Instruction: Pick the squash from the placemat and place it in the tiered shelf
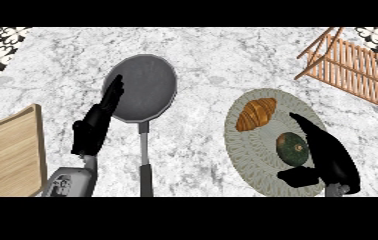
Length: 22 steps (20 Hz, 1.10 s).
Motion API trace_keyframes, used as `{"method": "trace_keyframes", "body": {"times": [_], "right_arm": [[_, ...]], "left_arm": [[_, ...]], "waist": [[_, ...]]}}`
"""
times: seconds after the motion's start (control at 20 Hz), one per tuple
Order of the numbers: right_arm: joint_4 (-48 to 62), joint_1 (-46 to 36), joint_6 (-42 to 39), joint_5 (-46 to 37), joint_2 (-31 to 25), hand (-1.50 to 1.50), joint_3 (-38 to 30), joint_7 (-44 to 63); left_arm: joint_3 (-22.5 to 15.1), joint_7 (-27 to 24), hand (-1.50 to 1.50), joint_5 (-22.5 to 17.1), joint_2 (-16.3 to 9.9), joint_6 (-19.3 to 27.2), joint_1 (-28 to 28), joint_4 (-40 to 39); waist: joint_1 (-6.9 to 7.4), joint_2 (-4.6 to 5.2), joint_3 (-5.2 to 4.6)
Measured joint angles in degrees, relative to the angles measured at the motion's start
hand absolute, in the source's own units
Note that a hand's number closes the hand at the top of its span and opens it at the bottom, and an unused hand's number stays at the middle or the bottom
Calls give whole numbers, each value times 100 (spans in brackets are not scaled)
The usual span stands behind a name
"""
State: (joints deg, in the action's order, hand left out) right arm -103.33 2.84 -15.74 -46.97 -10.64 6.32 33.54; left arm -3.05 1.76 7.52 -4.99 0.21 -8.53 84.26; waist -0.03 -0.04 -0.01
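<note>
The squash (292, 147) sits on the round placemat (251, 159) at the right of the marbled worktop (221, 54), a squat dark-green thing with a pale stem scar, and the right hand (328, 156) is set just beside it, its long fingers (306, 126) stretched straight along the squash's far side and the thumb (297, 176) reaching in below, so the squash lies in the open fork between them, not yet grasped as far as I can see. That looks like the set-up for closing round it. A golden, ridged croissant (255, 114) shares the woven-looking mat, apart from the squash (near enough to be nudged, I'd guess). The tiered shelf (345, 64), slatted orange-brown wood, stands tilted at the upper right corner, well apart from the mat. On the left, the left hand (96, 124) rests open with fingers up, overlapping the rim of a grey frying pan (144, 89). A pale wooden board (18, 154) lies at the left edge.
</note>
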Motion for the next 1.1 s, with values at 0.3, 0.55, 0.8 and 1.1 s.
{"method": "trace_keyframes", "body": {"times": [0.3,0.55,0.8,1.1], "right_arm": [[218,42,1,-292,-162,150,142,-377],[180,-2,116,-553,-86,150,196,-433],[345,-769,-76,-451,538,150,49,593],[320,-1423,340,-268,940,150,224,1665]], "left_arm": [[47,160,0,41,-17,-48,-82,95],[58,-21,0,91,66,-32,-42,-44],[63,113,0,90,75,-44,-63,78],[69,-102,0,139,67,-62,27,-50]], "waist": [[4,-9,-10],[-2,-8,-11],[26,4,-4],[24,4,-1]]}}
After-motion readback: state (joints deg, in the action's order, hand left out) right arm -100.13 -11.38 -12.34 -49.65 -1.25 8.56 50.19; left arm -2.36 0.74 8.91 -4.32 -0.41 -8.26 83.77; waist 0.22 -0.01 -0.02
